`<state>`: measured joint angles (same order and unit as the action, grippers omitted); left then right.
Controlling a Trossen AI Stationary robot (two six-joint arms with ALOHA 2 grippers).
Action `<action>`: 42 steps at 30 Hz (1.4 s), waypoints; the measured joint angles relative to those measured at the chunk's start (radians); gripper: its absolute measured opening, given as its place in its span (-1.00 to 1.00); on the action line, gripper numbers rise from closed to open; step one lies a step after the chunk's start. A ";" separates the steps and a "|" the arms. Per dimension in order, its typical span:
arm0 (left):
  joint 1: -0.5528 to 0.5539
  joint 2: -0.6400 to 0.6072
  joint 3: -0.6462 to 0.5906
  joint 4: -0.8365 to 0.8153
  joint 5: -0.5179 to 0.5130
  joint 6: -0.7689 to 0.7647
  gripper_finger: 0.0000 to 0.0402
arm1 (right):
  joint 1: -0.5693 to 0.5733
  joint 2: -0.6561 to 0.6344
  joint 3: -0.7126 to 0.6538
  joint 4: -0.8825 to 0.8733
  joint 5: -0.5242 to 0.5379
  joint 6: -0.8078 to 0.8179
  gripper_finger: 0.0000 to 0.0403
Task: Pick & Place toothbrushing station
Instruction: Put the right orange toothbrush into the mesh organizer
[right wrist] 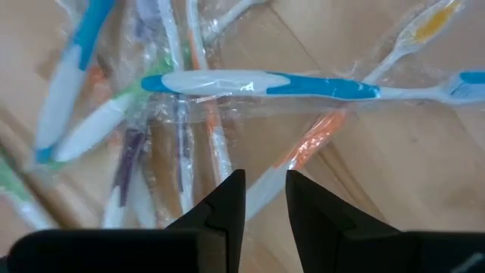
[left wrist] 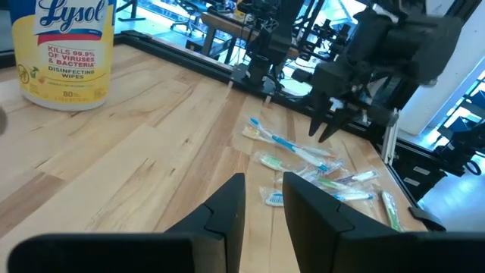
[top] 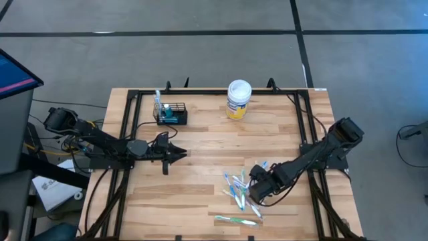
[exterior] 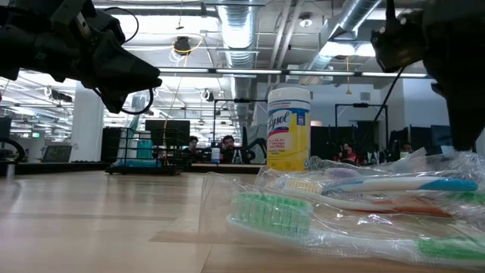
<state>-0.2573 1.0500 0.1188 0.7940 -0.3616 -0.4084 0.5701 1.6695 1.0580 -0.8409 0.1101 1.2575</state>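
High view: right pincer (top: pixel 256 192), fingers slightly parted and grasping nothing, hovers over wrapped toothbrushes (top: pixel 237 193) on the wooden tabletop (top: pixel 207 144). Left pincer (top: pixel 179 154), also narrowly parted and empty, waits opposite. Beyond it sits the wire basket (top: pixel 170 114); grey floor (top: pixel 200 53) surrounds.

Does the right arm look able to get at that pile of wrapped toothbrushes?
Probably yes: the right gripper hangs just above the wrapped toothbrushes, fingers slightly apart, with nothing between them.
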 joint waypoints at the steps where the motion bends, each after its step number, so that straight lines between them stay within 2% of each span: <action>1: 0.000 0.000 0.000 0.000 0.000 0.000 -0.58 | 0.001 0.010 -0.001 -0.003 -0.002 0.000 -0.56; 8: 0.000 0.000 -0.001 0.008 0.000 0.006 -0.58 | -0.010 0.116 0.001 0.004 -0.033 0.008 -0.56; 16: 0.001 0.000 -0.001 0.017 -0.001 0.008 -0.58 | 0.000 0.117 0.000 -0.008 -0.027 0.029 -0.57; 19: 0.001 0.000 -0.001 0.017 -0.001 0.009 -0.58 | -0.001 0.119 0.000 0.006 -0.027 0.026 -0.66; 23: 0.001 0.000 -0.001 0.017 -0.001 0.010 -0.58 | -0.011 0.117 0.000 0.010 -0.027 0.014 -0.92; 29: 0.001 0.000 -0.001 0.018 -0.001 0.010 -0.58 | -0.026 0.116 0.002 0.006 -0.024 -0.036 -0.96; 33: 0.001 0.000 -0.001 0.018 -0.001 0.011 -0.58 | -0.037 0.091 0.030 0.002 0.013 -0.086 -1.00; 42: 0.001 0.000 -0.001 0.026 -0.001 0.011 -0.58 | -0.019 -0.062 0.082 -0.038 0.230 -0.132 -1.00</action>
<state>-0.2565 1.0496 0.1181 0.8202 -0.3622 -0.3977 0.5506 1.6071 1.1397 -0.8786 0.3397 1.1259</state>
